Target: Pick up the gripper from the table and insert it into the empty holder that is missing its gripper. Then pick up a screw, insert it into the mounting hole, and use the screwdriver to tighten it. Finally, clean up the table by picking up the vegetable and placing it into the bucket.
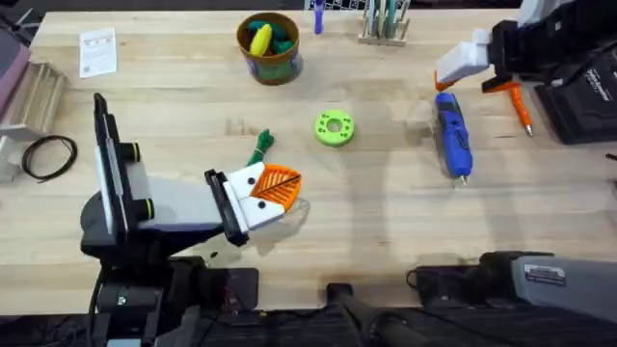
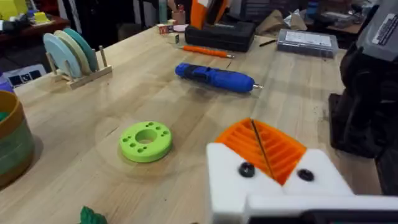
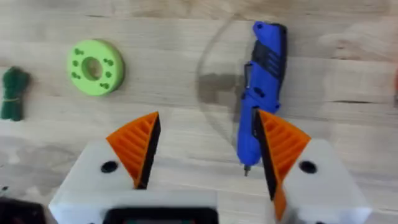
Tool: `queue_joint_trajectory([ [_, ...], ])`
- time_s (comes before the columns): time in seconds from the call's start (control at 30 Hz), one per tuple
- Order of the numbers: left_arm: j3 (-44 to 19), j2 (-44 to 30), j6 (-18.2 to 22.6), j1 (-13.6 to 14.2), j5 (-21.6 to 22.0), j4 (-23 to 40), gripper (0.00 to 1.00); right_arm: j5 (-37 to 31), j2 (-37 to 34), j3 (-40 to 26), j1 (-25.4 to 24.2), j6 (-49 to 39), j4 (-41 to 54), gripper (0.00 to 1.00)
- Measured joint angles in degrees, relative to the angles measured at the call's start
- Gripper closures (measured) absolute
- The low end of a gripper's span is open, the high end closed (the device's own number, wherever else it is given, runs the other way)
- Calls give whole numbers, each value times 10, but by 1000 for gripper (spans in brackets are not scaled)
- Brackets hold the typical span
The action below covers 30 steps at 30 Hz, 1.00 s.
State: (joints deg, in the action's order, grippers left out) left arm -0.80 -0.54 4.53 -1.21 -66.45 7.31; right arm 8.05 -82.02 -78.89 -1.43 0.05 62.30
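The left claw hangs low over the pale wooden counter near the overhead view's middle, its white blocky fingers with orange ribbed pads pressed together, nothing seen between them. Just off its tip toward 12 o'clock lies the small dark-green knobbly toy vegetable, flat on the wood. At about 2 o'clock from the claw sits a round bright-green plastic disc with a centre hole.

The chunky blue pen-shaped power screwdriver lies flat at 3 o'clock from the disc, well apart, its thin metal tip pointing toward the near edge of the counter. The right claw hovers above it with its fingers spread wide and empty, the screwdriver's tip end lying just inside one pad.

The round orange-brown bucket with a green band stands at the far edge, at 12 o'clock from the vegetable, holding yellow and green toy pieces. A thin orange pen-like tool lies at the right, beside a white holder on a black arm.
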Motion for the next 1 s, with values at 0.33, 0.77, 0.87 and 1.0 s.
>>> queue_joint_trajectory([
  [0.33, 0, 0, 0, 0, 0, 0, 993, -109, -52, 1, -7, 9, -9, 119],
  [0.77, 0, 0, 0, 0, 0, 0, 993, -128, -68, 152, -19, 5, -167, 15],
  [0.87, 0, 0, 0, 0, 0, 0, 993, -128, -68, 152, -19, 0, -213, 11],
  [1.0, 0, 0, 0, 0, 0, 0, 993, -128, -68, 152, -19, -1, -226, 11],
])
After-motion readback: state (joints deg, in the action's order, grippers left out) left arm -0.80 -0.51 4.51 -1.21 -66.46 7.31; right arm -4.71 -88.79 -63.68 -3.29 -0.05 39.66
